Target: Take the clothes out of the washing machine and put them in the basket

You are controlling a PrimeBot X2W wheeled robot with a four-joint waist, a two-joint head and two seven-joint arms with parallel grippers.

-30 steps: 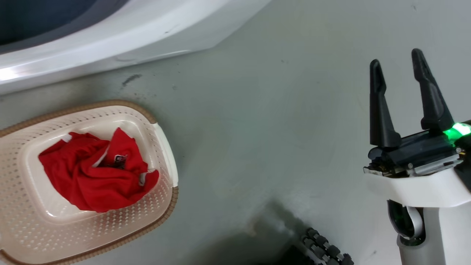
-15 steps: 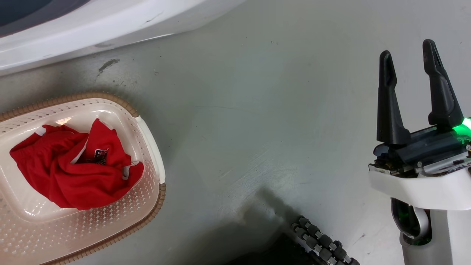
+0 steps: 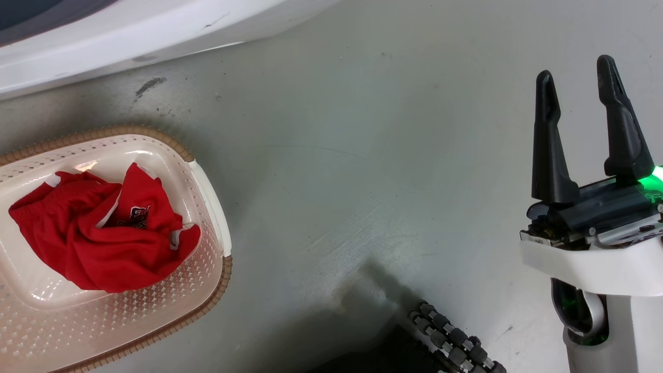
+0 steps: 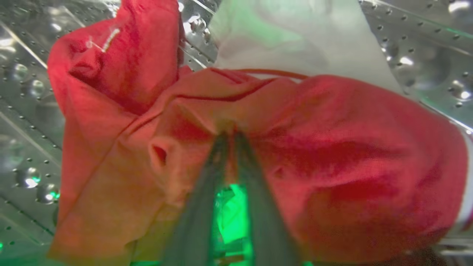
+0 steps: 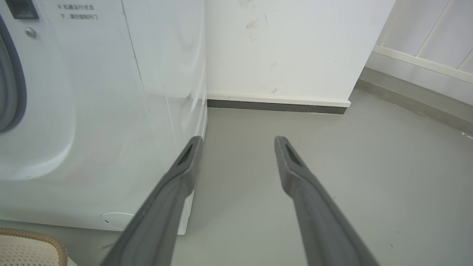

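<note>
The washing machine is standing white and broad. Just in front of it the basket is sitting on the grey floor, cradling a crumpled red bundle. Inside the machine's drum a red garment is bunching around the left gripper, which is pinching a fold of it. Beside the machine, the right gripper is hovering with fingers spread.

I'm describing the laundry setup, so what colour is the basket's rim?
The rim is woven-look brown on a cream basket; best in head view.

Small Chinese print, "机器运行状态", stands on the washing machine.
</note>
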